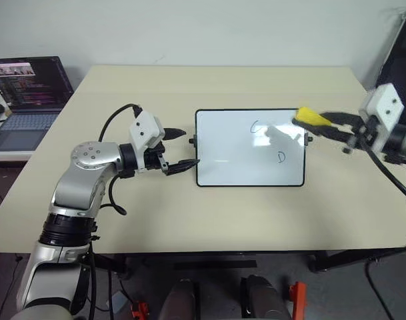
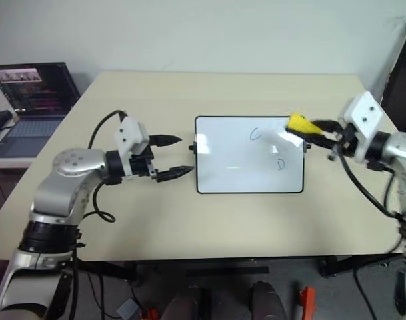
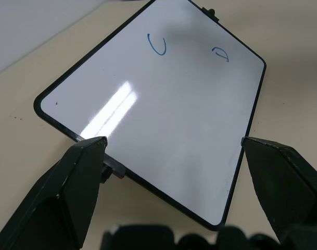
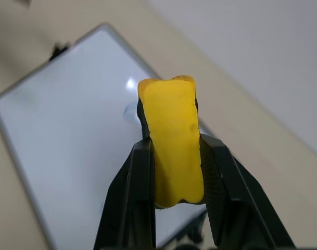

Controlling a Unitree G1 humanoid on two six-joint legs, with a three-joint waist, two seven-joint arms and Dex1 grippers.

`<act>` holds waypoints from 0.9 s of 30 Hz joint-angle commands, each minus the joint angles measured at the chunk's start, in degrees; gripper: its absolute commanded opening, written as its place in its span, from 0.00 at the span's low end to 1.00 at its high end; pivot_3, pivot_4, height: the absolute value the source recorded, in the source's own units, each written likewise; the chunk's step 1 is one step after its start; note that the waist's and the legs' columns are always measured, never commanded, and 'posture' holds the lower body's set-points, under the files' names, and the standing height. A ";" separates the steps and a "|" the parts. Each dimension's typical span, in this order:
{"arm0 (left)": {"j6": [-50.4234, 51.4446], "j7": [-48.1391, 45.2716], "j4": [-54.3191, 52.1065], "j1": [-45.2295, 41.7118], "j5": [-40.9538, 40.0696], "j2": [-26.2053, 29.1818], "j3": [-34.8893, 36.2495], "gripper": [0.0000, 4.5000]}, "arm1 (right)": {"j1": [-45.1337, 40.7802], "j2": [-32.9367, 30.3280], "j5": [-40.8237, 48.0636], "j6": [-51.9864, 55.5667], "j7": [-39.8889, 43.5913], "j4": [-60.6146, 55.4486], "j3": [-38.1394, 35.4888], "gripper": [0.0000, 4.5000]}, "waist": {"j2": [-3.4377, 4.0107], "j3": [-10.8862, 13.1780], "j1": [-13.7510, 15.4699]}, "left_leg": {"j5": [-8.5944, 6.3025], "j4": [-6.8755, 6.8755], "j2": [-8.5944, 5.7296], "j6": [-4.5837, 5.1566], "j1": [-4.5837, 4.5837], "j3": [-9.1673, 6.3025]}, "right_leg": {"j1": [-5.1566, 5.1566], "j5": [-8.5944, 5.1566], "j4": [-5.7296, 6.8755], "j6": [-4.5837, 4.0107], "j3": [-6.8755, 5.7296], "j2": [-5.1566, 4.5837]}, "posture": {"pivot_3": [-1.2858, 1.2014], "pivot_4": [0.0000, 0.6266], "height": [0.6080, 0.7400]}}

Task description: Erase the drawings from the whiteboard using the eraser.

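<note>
The whiteboard [image 1: 236, 150] lies flat in the middle of the table, with a knob on each short side. Two blue drawings sit on its right half: a "C" [image 1: 257, 127] and a "D" [image 1: 281, 157], which the left wrist view also catches as the "C" [image 3: 157, 44] and the "D" [image 3: 220, 53]. My right gripper [image 1: 321, 122] is shut on the yellow eraser [image 1: 312, 118], which hangs above the board's far right corner. The eraser [image 4: 171, 140] sticks out past the fingertips. My left gripper [image 1: 191, 148] stands open at the board's left short side, one finger to each side of the knob.
A beige table [image 1: 189, 213] carries the board, with bare surface all around it. An open laptop [image 1: 29, 93] sits on a lower stand off the table's left edge. A dark upright object [image 1: 403, 60] stands at the far right behind my right arm.
</note>
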 commanded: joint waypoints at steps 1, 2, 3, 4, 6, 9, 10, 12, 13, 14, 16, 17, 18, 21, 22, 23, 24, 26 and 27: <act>-0.76 -0.25 -2.09 -0.26 -0.38 0.41 0.83 1.00 | -2.86 7.54 -4.80 -5.29 -8.78 2.90 4.04 0.19 | 0.00 0.00 -0.19 | 0.00 -0.01 0.02 0.00 0.02 -0.02 | 0.00 0.00 0.03 -0.01 0.00 0.02 | 0.52 0.24 1.00; -0.74 -0.09 -2.22 -0.19 -0.25 0.21 0.59 1.00 | -2.95 9.75 -7.07 -7.09 -10.81 4.40 5.74 0.19 | 0.00 0.00 -0.18 | 0.00 -0.01 0.01 0.00 0.01 -0.03 | 0.00 0.00 0.04 -0.01 -0.02 0.02 | 0.52 0.24 1.00; -0.64 0.05 -2.46 -0.09 -0.18 0.08 0.41 1.00 | -3.04 11.51 -8.65 -8.47 -12.47 5.58 7.03 0.19 | 0.00 0.00 -0.17 | 0.01 -0.01 -0.01 -0.01 -0.01 -0.04 | -0.02 0.00 0.05 -0.01 -0.01 0.01 | 0.52 0.24 1.00; -0.33 0.18 -2.94 0.11 -0.32 0.00 0.38 1.00 | -3.38 13.40 -10.02 -9.62 -14.90 7.11 7.65 0.19 | 0.00 0.00 -0.13 | 0.01 -0.01 -0.02 -0.01 -0.01 -0.05 | -0.02 0.01 0.07 -0.01 -0.01 0.01 | 0.52 0.24 1.00; 0.28 0.36 -3.89 0.64 -0.65 0.10 0.53 1.00 | -4.16 16.13 -12.12 -11.76 -18.82 10.04 8.17 0.19 | 0.00 0.00 0.11 | 0.00 -0.01 -0.05 -0.01 -0.07 -0.06 | -0.07 0.03 0.07 0.01 -0.01 -0.02 | 0.52 0.24 1.00; 0.73 0.36 -4.59 1.61 -0.72 0.76 1.06 1.00 | -5.10 18.54 -14.81 -14.45 -23.37 13.53 8.42 0.19 | 0.00 0.00 0.35 | 0.00 -0.03 -0.07 -0.01 -0.09 -0.09 | -0.07 0.03 0.06 0.01 -0.01 -0.03 | 0.52 0.24 1.00; 0.81 0.39 -4.64 1.85 -0.64 1.00 1.26 1.00 | -5.21 19.08 -15.42 -14.92 -24.38 14.38 8.48 0.19 | 0.00 0.00 0.38 | 0.00 -0.04 -0.07 -0.01 -0.09 -0.09 | -0.08 0.03 0.06 0.01 -0.01 -0.03 | 0.52 0.24 1.00; 1.01 0.48 -4.77 2.07 -0.54 1.21 1.45 1.00 | -5.23 19.53 -16.07 -15.62 -25.46 15.50 8.62 0.19 | 0.00 0.00 0.39 | 0.00 -0.05 -0.06 -0.01 -0.08 -0.11 | -0.08 0.03 0.05 0.01 -0.03 -0.02 | 0.52 0.24 1.00; 1.12 0.53 -4.92 2.14 -0.55 1.24 1.49 1.00 | -5.18 19.64 -16.23 -15.73 -25.90 15.95 8.53 0.19 | 0.00 0.00 0.37 | 0.00 -0.04 -0.06 -0.01 -0.08 -0.12 | -0.08 0.03 0.06 0.01 -0.04 -0.01 | 0.52 0.24 1.00; 1.28 0.59 -5.18 2.27 -0.63 1.26 1.54 1.00 | -5.14 19.53 -16.67 -15.98 -26.48 16.55 8.50 0.19 | 0.00 0.00 0.36 | 0.00 -0.04 -0.06 -0.01 -0.07 -0.11 | -0.07 0.03 0.07 0.01 -0.03 -0.01 | 0.52 0.24 1.00; 1.56 0.72 -5.61 2.52 -0.76 1.32 1.66 1.00 | -5.03 18.67 -18.32 -15.62 -27.16 17.67 9.20 0.19 | 0.00 0.00 0.34 | 0.00 -0.04 -0.06 -0.01 -0.06 -0.10 | -0.07 0.03 0.08 0.01 -0.03 -0.01 | 0.52 0.24 1.00; 1.66 0.76 -5.75 2.61 -0.78 1.35 1.72 1.00 | -4.94 18.27 -19.23 -15.46 -27.40 18.16 9.66 0.19 | 0.00 0.00 0.34 | 0.00 -0.03 -0.06 -0.01 -0.06 -0.10 | -0.07 0.03 0.08 0.01 -0.03 -0.01 | 0.52 0.24 1.00; 1.78 0.81 -5.89 2.73 -0.78 1.39 1.79 1.00 | -4.73 18.13 -19.93 -15.11 -27.44 18.58 10.09 0.19 | 0.00 0.00 0.33 | 0.00 -0.03 -0.06 -0.01 -0.06 -0.10 | -0.07 0.03 0.09 0.01 -0.02 -0.01 | 0.52 0.24 1.00; 2.02 0.97 -6.11 2.97 -0.75 1.41 1.93 1.00 | -3.97 18.21 -21.59 -14.92 -27.54 19.65 11.29 0.19 | 0.00 0.00 0.27 | 0.00 -0.03 -0.05 -0.01 -0.02 -0.10 | -0.04 0.03 0.11 0.01 -0.02 0.00 | 0.52 0.24 1.00; 2.11 1.09 -6.12 3.01 -0.70 1.43 2.00 1.00 | -3.69 18.49 -21.98 -14.27 -27.37 19.91 11.76 0.19 | 0.00 -0.01 0.21 | 0.00 -0.02 -0.05 -0.01 -0.01 -0.10 | -0.04 0.03 0.12 0.01 -0.02 0.00 | 0.52 0.24 1.00; 2.18 1.27 -6.02 2.97 -0.59 1.42 2.05 1.00 | -3.47 18.73 -22.28 -13.75 -27.08 20.11 12.29 0.19 | 0.00 -0.01 0.14 | 0.00 -0.02 -0.05 -0.01 0.01 -0.10 | -0.01 0.03 0.12 0.01 -0.02 0.00 | 0.52 0.24 1.00; 2.13 1.38 -5.79 2.93 -0.49 1.42 2.05 1.00 | -3.20 19.10 -22.48 -12.98 -26.78 20.21 12.92 0.19 | 0.00 -0.01 0.03 | 0.00 -0.01 -0.05 0.00 0.03 -0.09 | 0.00 0.03 0.12 0.01 -0.02 0.00 | 0.52 0.24 1.00; 1.94 1.47 -5.45 2.98 -0.38 1.46 1.96 1.00 | -2.76 19.84 -22.73 -11.80 -26.20 20.29 13.85 0.19 | -0.02 -0.03 -0.02 | 0.01 0.01 -0.04 0.00 0.06 -0.09 | 0.03 0.04 0.12 0.00 -0.01 0.01 | 0.52 0.24 1.00; 1.90 1.53 -5.39 3.03 -0.41 1.47 1.92 1.00 | -2.52 20.25 -22.87 -11.28 -25.92 20.31 14.32 0.19 | -0.04 -0.04 -0.06 | 0.01 0.01 -0.04 0.00 0.09 -0.09 | 0.05 0.04 0.12 0.00 -0.02 0.01 | 0.52 0.24 1.00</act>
